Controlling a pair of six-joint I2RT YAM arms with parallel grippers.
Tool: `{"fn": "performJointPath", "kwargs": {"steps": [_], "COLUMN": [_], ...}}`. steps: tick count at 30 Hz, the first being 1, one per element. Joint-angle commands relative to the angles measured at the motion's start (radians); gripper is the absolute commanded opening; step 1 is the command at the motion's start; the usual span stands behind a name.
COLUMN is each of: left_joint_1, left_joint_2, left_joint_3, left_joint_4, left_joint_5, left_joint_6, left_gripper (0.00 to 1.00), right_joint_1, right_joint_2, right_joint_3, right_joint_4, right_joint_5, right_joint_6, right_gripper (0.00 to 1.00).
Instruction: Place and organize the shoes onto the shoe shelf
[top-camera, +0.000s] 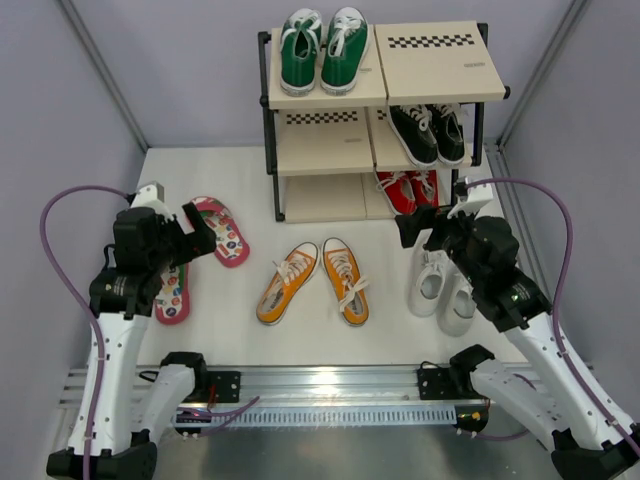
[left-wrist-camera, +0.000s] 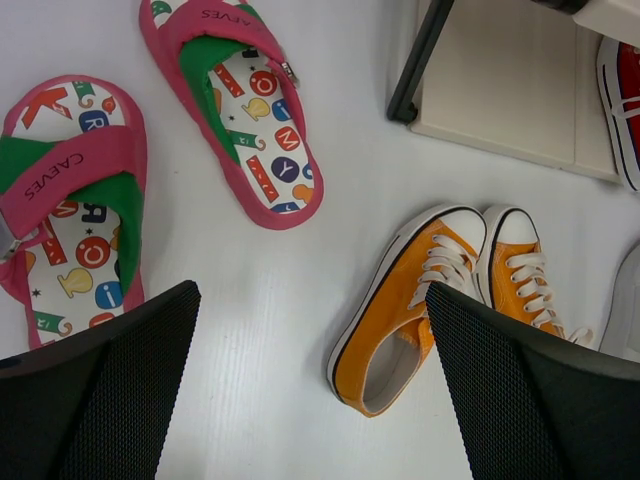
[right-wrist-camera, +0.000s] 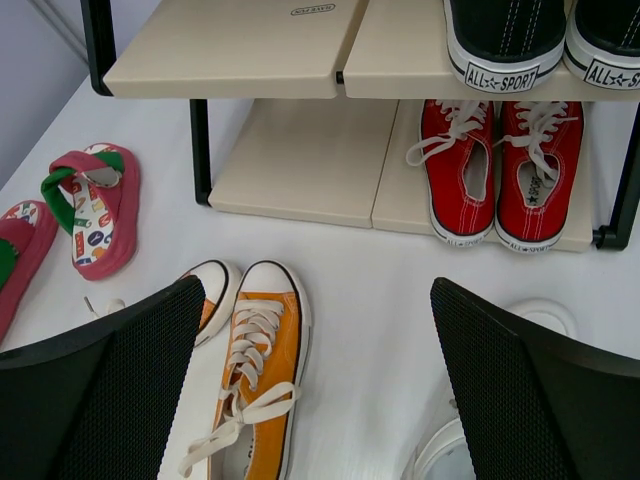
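Two orange sneakers (top-camera: 287, 283) (top-camera: 346, 280) lie side by side on the white table in front of the shoe shelf (top-camera: 440, 62). The pink flip-flops (top-camera: 222, 230) (top-camera: 172, 290) lie at the left, the white sneakers (top-camera: 430, 280) at the right. My left gripper (top-camera: 196, 232) is open and empty above the flip-flops; its wrist view shows them (left-wrist-camera: 250, 110) and the orange pair (left-wrist-camera: 400, 310) between the fingers (left-wrist-camera: 310, 300). My right gripper (top-camera: 421, 233) is open and empty above the white sneakers, with an orange sneaker (right-wrist-camera: 260, 350) to its left.
Green sneakers (top-camera: 322, 48) stand on the shelf's top left board, black sneakers (top-camera: 428, 133) on the middle right, red sneakers (right-wrist-camera: 500, 170) on the bottom right. The top right, middle left (top-camera: 318, 140) and bottom left (right-wrist-camera: 300, 160) boards are bare. Grey walls close in both sides.
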Motion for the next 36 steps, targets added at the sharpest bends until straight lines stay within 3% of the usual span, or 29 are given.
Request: {"fn": "performJointPath", "kwargs": {"steps": [1, 14, 26, 30, 33, 34, 36], "left_joint_1": [0.004, 0.003, -0.025, -0.094, -0.245, -0.369, -0.498], "left_joint_2": [-0.016, -0.034, -0.059, -0.027, 0.016, 0.047, 0.087], "left_joint_3": [-0.002, 0.145, 0.079, 0.048, 0.07, 0.085, 0.097], "left_joint_4": [0.006, -0.103, -0.076, -0.049, -0.017, -0.002, 0.007], "left_joint_5": [-0.005, 0.277, 0.347, 0.243, 0.11, -0.004, -0.149], "left_joint_6": [-0.011, -0.014, -0.072, -0.069, -0.077, -0.078, -0.084], "left_gripper": [0.99, 0.99, 0.88, 0.86, 0.83, 0.83, 0.82], "right_joint_1": [0.005, 0.005, 0.005, 0.005, 0.005, 0.005, 0.005], "right_joint_2": [-0.001, -0.025, 0.001, 0.033, 0.058, 0.059, 0.047], "right_joint_3": [-0.001, -0.07, -0.128, -0.13, -0.127, -0.119, -0.119], "right_joint_4": [0.012, -0.026, -0.036, -0.02, -0.042, -0.087, -0.132], "right_joint_5": [0.002, 0.014, -0.02, -0.032, 0.046, 0.084, 0.18], "right_joint_6": [-0.007, 0.074, 0.131, 0.154, 0.236, 0.276, 0.369], "right_gripper": [0.99, 0.99, 1.0, 0.99, 0.99, 1.0, 1.0]}}
